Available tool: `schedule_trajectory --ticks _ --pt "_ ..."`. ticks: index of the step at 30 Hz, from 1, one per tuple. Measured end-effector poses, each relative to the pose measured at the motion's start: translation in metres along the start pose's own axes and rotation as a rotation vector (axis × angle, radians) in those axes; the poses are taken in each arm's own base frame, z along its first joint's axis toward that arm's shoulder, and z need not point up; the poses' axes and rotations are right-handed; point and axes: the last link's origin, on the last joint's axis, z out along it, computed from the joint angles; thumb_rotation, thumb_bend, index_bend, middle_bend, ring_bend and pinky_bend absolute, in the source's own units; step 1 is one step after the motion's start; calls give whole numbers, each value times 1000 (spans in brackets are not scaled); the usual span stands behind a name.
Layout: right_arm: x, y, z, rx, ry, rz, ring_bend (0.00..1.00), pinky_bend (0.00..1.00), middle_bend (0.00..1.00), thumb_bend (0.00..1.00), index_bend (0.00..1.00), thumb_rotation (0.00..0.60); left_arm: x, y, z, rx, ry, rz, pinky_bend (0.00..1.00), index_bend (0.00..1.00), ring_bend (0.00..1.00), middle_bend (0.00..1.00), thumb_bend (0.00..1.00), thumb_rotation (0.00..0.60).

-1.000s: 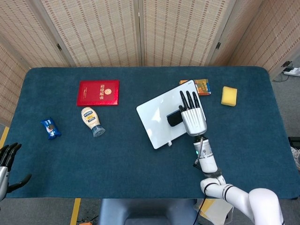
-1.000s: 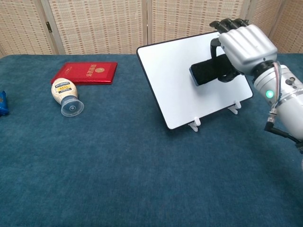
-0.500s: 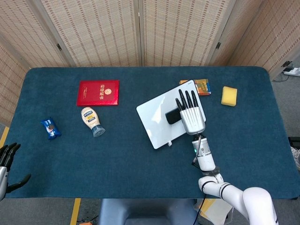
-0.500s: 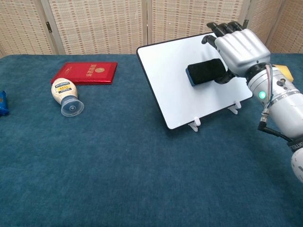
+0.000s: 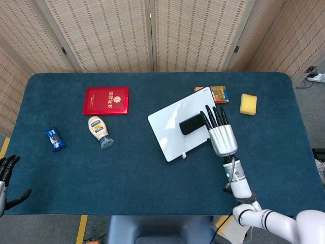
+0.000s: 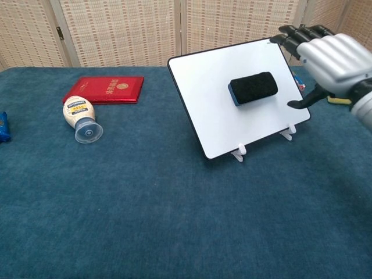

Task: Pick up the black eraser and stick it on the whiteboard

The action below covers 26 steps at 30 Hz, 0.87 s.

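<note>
Although the right robot hand hung empty with fingers spread, the black eraser just left of it clung to the tilted whiteboard; a careless brush could dislodge it, I judged.

Open cloth across the lower frame; clutter sits upper left and upper right.
whiteboard tilted at centre, black eraser on its face, right hand just beside its right edge. red booklet and mayo bottle occupy upper left; yellow sponge upper right.
</note>
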Motion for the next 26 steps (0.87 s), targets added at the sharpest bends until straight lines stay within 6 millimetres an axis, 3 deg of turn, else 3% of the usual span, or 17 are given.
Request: schedule_trajectory --ticks 3,7,10,13,16,26 --pt "23 20 -29 9 -39 52 0 0 0 184 35 600 0 2 -1 -2 7 9 11 125 107 134 221 600" --pt "55 65 -85 -1 -129 95 0 0 0 184 35 600 -1 3 -2 5 12 21 11 125 107 134 221 600" --pt "69 96 -133 -48 -192 117 0 0 0 184 35 600 -2 4 -2 8 12 29 11 125 107 134 221 600" --pt "74 113 -168 -98 -214 128 0 0 0 184 35 600 -3 5 -2 6 13 36 11 124 107 134 222 600" --pt "75 117 -177 -99 -222 108 0 0 0 184 35 600 -4 5 -2 5 11 44 11 124 107 134 221 600" --pt "68 114 -176 -58 -300 111 0 0 0 184 35 600 -4 5 -3 5 15 47 11 123 107 134 221 600"
